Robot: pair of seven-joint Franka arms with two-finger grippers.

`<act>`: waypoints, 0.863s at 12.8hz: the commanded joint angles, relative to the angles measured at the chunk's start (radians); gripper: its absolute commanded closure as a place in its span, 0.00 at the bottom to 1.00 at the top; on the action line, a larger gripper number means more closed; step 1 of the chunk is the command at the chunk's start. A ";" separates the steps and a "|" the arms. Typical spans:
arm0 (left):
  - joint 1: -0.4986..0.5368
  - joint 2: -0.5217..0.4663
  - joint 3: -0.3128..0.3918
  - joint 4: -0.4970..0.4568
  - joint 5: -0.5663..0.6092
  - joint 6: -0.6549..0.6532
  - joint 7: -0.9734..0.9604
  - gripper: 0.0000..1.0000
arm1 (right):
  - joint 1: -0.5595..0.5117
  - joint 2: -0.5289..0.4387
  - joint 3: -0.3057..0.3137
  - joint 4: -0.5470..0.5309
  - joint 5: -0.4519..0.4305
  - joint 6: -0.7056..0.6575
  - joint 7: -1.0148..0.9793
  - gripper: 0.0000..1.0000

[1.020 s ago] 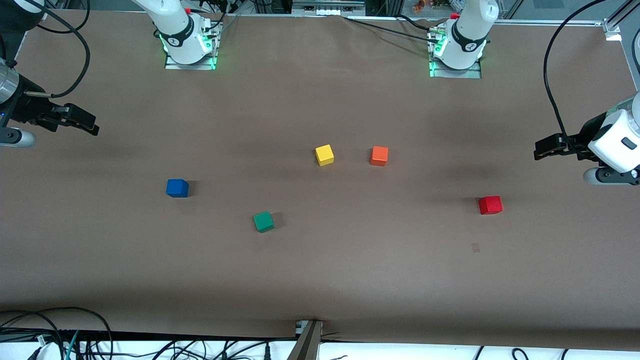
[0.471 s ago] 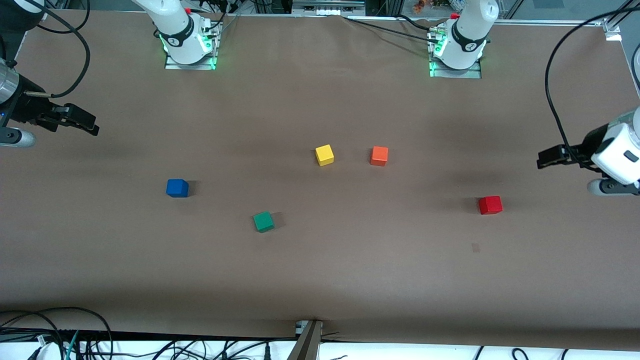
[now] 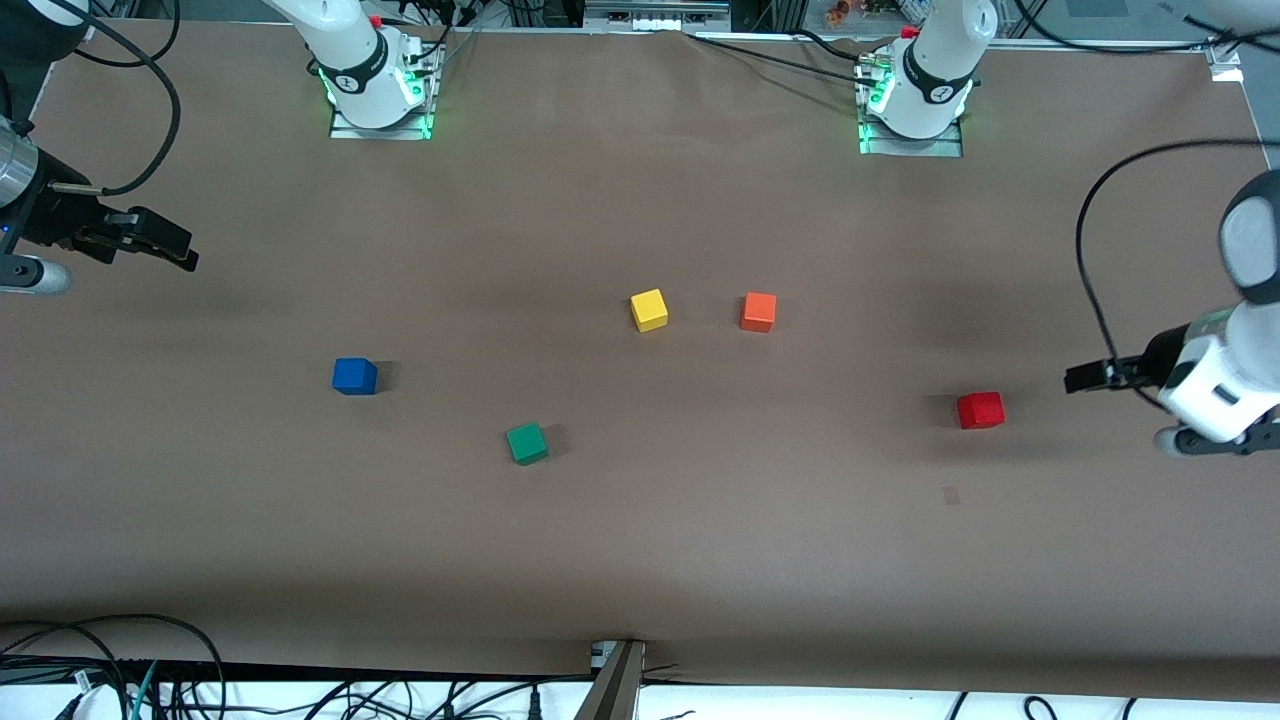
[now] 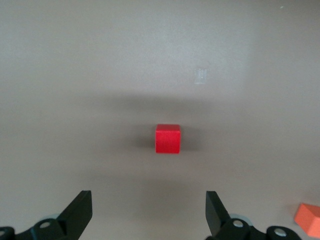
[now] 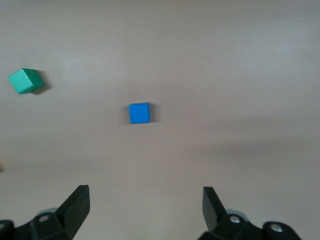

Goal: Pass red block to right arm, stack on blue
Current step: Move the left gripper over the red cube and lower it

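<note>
Over the bench's left-arm end, the left tool [image 3: 1085,377] had swung closer to the red block [image 3: 980,410], spread and empty; the right tool [image 3: 165,243] waited, spread.

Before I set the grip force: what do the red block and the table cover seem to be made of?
Red block: probably painted wood or hard plastic. It has crisp edges, flat faces and an even matte red with no glare. Which of the two cannot be told.

Table cover: looks like brown paper or thin matte sheeting. It is uniform and dull, with a faint pale patch showing near the block.
</note>
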 commanded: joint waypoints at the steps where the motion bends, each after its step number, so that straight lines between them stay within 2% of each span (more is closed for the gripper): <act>1: 0.013 0.026 -0.003 -0.056 -0.014 0.087 0.015 0.00 | -0.004 -0.002 0.002 0.009 0.004 -0.007 -0.008 0.00; 5: 0.013 0.020 -0.011 -0.238 -0.011 0.301 0.017 0.00 | -0.004 -0.002 0.002 0.009 0.004 -0.005 -0.008 0.00; 8: 0.014 0.012 -0.012 -0.434 -0.010 0.570 0.020 0.00 | -0.004 -0.002 0.002 0.009 0.004 -0.003 -0.008 0.00; 11: 0.014 0.015 -0.015 -0.551 -0.016 0.746 0.018 0.00 | -0.002 -0.002 0.002 0.010 0.004 0.000 -0.008 0.00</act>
